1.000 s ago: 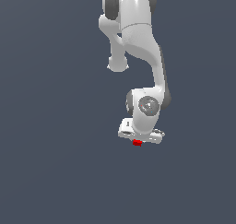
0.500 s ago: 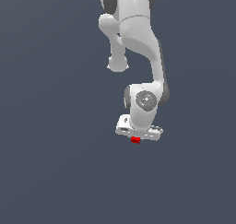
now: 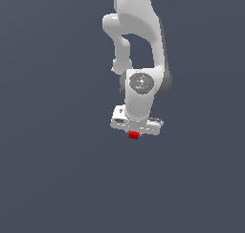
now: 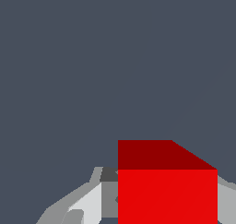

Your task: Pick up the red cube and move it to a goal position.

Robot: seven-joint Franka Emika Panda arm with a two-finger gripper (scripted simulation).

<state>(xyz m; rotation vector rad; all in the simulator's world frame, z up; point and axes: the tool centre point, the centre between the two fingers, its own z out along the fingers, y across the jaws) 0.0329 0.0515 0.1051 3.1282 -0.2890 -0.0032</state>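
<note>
The red cube [image 3: 133, 135] shows as a tiny bright red block just under the white hand of the arm, near the middle of the exterior view. My gripper [image 3: 134, 134] is shut on it, and the cube is much narrower than the hand. In the wrist view the red cube [image 4: 167, 191] looms large between the grey fingers [image 4: 87, 202], with its darker upper face visible. Cube and hand appear held up off the dark surface. No goal marker is visible in either view.
The white arm [image 3: 141, 45] reaches down from the top of the exterior view. Around it lies only the plain dark grey-blue surface [image 3: 52, 169].
The hand with the cube has shifted slightly toward the exterior view's left and a little upward. The grip on the cube has stayed the same.
</note>
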